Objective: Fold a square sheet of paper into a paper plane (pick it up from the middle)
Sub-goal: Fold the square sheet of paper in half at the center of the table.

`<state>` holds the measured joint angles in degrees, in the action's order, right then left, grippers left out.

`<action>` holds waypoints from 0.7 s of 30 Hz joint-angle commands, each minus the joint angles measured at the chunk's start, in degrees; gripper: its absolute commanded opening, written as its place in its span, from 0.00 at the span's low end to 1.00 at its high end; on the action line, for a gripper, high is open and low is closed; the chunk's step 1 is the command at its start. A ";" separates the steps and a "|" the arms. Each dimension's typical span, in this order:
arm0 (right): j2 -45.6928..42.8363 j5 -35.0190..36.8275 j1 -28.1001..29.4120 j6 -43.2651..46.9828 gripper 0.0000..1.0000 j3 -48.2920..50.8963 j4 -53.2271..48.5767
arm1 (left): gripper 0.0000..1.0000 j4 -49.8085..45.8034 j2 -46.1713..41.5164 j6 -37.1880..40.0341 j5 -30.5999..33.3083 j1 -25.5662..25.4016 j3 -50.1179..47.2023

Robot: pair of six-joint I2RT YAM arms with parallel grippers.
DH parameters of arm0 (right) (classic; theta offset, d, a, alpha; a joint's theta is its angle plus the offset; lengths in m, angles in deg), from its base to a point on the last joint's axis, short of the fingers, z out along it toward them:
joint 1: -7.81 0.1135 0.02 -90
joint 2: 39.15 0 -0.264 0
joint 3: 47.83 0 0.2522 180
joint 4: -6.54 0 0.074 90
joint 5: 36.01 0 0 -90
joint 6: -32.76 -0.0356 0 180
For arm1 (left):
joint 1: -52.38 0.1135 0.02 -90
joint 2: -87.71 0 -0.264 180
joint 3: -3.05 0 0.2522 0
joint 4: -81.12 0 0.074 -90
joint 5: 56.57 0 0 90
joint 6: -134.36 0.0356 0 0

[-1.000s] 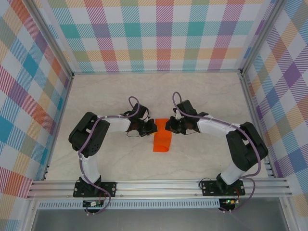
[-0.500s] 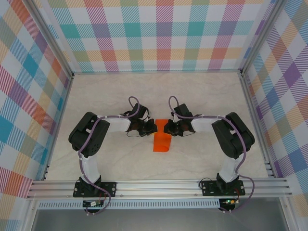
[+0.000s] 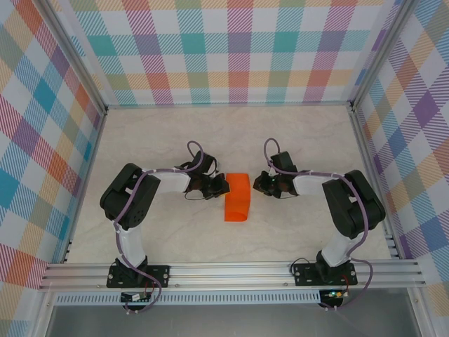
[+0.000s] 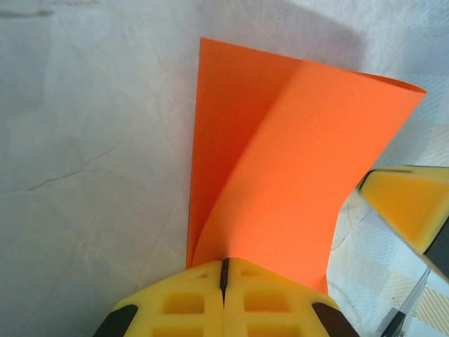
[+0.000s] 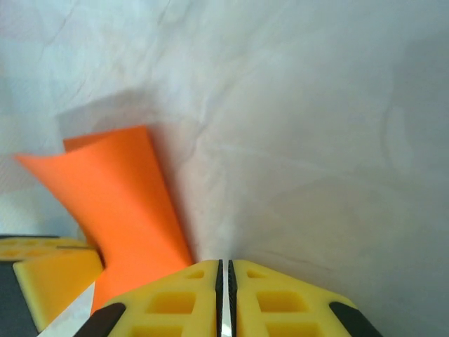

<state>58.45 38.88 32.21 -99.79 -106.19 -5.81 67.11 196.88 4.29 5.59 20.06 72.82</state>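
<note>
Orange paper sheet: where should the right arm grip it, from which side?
Probably the rounded fold on the right side of the bright orange square sheet of paper, approached from the right arm's side. The left fingers are shut on its left edge, and that fold curls off the pale table, leaving room for one finger beneath. The right fingers are shut; open them first.

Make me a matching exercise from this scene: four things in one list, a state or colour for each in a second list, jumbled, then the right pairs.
Column one
1. left gripper with yellow fingers
2. right gripper with yellow fingers
3. thin bright orange square sheet of paper
4. checked enclosure walls

Column two
A. pastel, many-coloured
B. shut, nothing between its fingers
C. bent over in a loose curve
D. shut on the paper's edge

Pairs: 1-D, 2-B, 3-C, 4-A
</note>
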 commanded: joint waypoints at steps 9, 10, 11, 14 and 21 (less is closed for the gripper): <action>4.20 -2.57 5.98 0.31 0.13 -8.25 -1.27 | 0.01 -12.22 7.34 0.29 11.33 -0.91 -3.96; 5.28 -3.30 6.09 0.40 0.13 -8.79 -1.11 | 0.01 -12.38 7.35 0.37 11.31 -0.91 -3.92; 6.23 -3.82 6.09 0.44 0.12 -9.40 -1.12 | 0.01 -12.56 7.37 0.37 11.39 -0.86 -3.82; 8.10 -3.39 6.01 1.10 0.12 -10.58 -1.35 | 0.01 -13.08 7.44 0.47 11.57 -0.85 -3.62; 9.18 0.61 4.41 1.15 0.12 -11.03 -2.75 | 0.01 -13.34 7.26 0.50 11.22 -0.85 -3.87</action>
<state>66.94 37.28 37.63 -99.63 -116.01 -7.32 66.35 197.01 4.31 5.59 20.09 73.26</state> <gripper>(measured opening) 0.123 0.046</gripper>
